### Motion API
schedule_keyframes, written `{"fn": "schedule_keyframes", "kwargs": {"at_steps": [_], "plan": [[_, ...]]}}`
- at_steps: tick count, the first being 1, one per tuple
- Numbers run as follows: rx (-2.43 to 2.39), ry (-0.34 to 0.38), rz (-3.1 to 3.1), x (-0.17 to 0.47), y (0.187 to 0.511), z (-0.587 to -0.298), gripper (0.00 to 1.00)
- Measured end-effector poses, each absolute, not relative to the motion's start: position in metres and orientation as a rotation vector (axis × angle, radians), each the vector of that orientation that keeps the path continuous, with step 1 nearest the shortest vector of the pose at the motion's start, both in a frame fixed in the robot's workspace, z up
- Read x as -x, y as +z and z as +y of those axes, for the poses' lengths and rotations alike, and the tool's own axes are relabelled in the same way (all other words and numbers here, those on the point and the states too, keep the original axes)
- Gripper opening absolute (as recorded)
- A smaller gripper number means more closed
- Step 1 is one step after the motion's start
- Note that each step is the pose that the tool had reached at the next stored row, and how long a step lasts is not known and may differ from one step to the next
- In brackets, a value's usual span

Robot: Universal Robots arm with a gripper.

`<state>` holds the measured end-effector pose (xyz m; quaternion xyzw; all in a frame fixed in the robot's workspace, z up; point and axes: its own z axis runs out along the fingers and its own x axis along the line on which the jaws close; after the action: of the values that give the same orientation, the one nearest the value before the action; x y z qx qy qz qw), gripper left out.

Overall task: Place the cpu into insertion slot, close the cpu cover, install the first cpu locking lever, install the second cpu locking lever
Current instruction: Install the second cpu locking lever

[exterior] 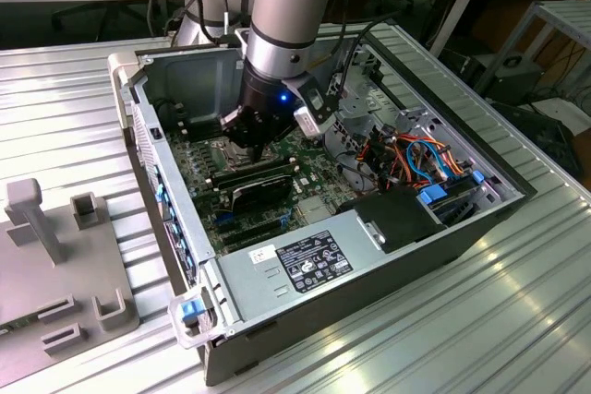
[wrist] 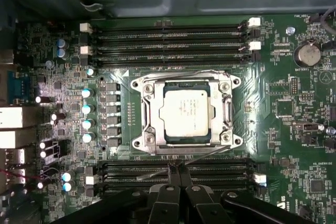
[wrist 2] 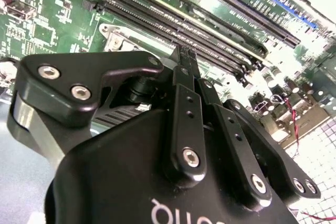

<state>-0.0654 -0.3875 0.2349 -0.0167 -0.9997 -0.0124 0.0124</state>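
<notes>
- In the first wrist view the cpu lies flat in the insertion slot, and the cpu cover is folded down around it, its window framing the grey top.
- One thin wire lever lies along the socket edge nearer the upper memory slots; the other lever lies slanted along the opposite edge, its tip by the gripper (so I judge the work is at the levers).
- The gripper's fingers are pressed together with nothing between them, their tips at that slanted lever.
- To do this well, I judge the push should run down and sideways, keeping the wire under the tips and off the lower memory slots.
</notes>
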Motion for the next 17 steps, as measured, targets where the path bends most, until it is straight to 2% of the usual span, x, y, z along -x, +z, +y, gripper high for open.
{"fn": "schedule_keyframes", "kwargs": {"at_steps": [17], "plan": [[0.052, -0.040, -3.116, 0.0687, 0.2338, -0.3844, 0.11]]}}
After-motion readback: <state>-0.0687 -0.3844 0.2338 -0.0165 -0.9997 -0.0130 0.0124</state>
